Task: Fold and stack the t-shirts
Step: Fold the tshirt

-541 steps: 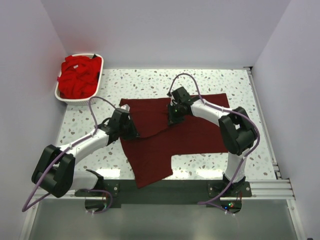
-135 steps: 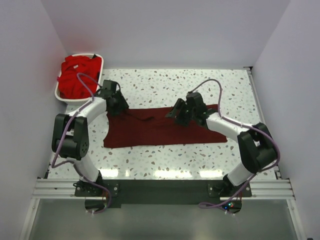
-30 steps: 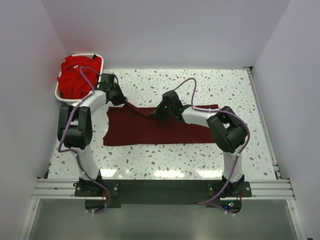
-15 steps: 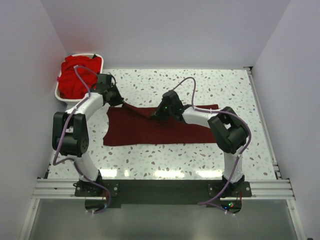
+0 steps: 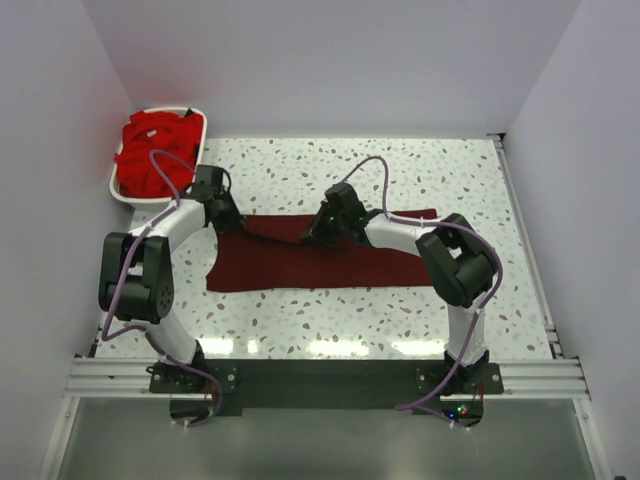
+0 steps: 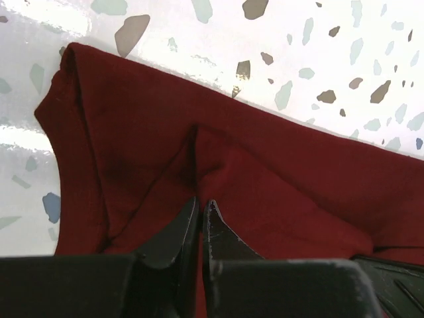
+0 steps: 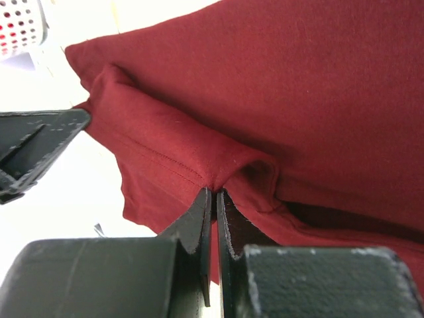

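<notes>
Top external: both arms pinching a raised upper layer of the maroon t-shirt [image 5: 330, 268], lying as a folded strip mid-table.
Left gripper [image 6: 200, 207] and right gripper [image 7: 213, 196] are each squeezed nearly closed on a thin ridge of cloth. Grips that skimpy could slip, or one arm pulling harder would probably skew the fold.

The basket [image 5: 117, 191] lies behind-left of the t-shirt [image 5: 330, 263].

My desk [image 5: 420, 170] is white, speckled with grey and brown chips. A white slotted basket [image 5: 122, 195] sits at its far left corner, close to the wall [image 5: 60, 120].
</notes>
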